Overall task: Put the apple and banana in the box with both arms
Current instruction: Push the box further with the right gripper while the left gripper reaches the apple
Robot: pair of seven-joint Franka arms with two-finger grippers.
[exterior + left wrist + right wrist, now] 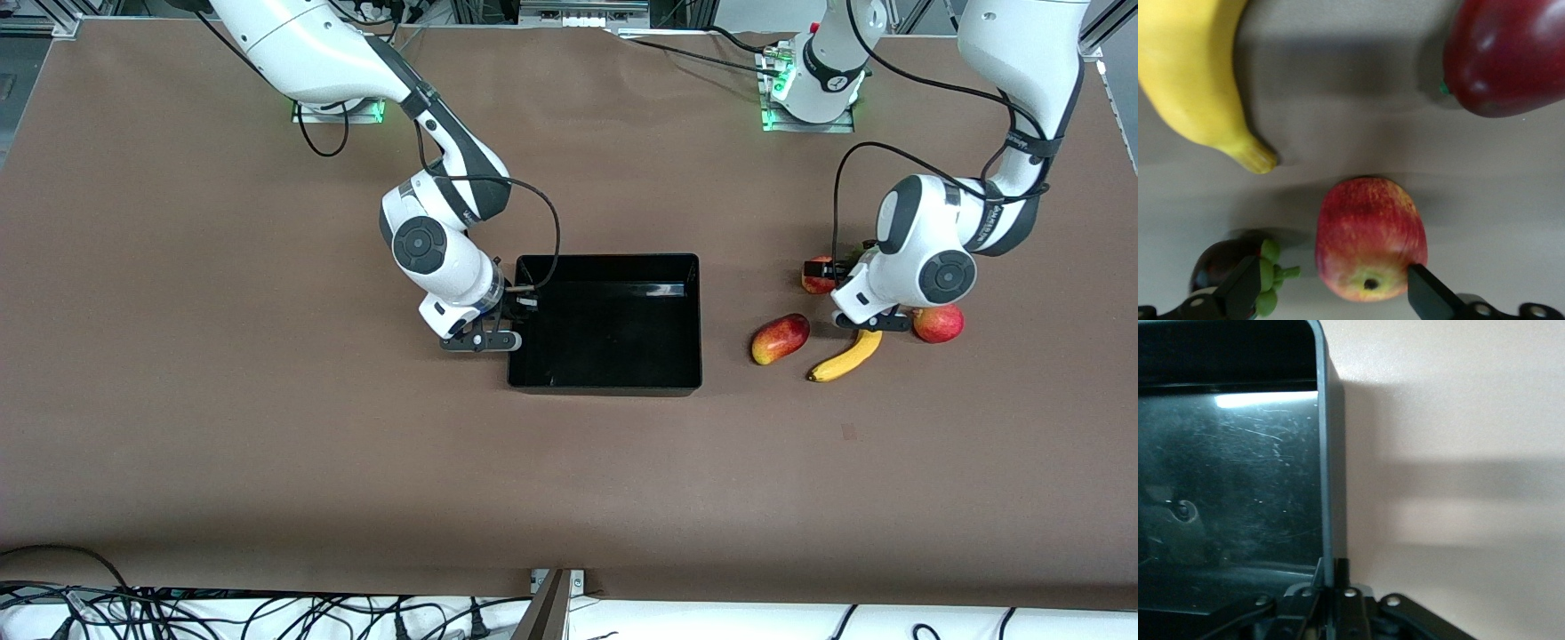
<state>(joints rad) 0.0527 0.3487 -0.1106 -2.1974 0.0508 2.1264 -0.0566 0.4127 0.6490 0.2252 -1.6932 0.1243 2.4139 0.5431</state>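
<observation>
The left tool (1328,297) stands wide open, low over the fruit cluster at the left arm's end of the tabletop (267,462). Its two dark fingers (1431,297) straddle the apple (1370,239), one on each side; one fingertip looks to be at the apple's skin, the other stands clear of it. The apple sits upright-ish on its side, its stem dimple turned toward the wrist camera. A small dark fruit with a green stalk (1231,263) lies just beside the apple, by the clear finger.

The banana (846,356) lies on the tabletop nearer to the front camera than the left tool. Its long axis runs diagonally, one tip pointing up toward the tool, the other toward the front camera and the box. A mango (781,339) lies beside it, toward the box. A larger pinkish-red round fruit (938,323) sits beside the tool, toward the left arm's end.

The right tool (1331,600) is closed narrowly on the box (605,388), pinching the wall at the right arm's end. The box rests at the middle of the tabletop, well apart from the fruit.
</observation>
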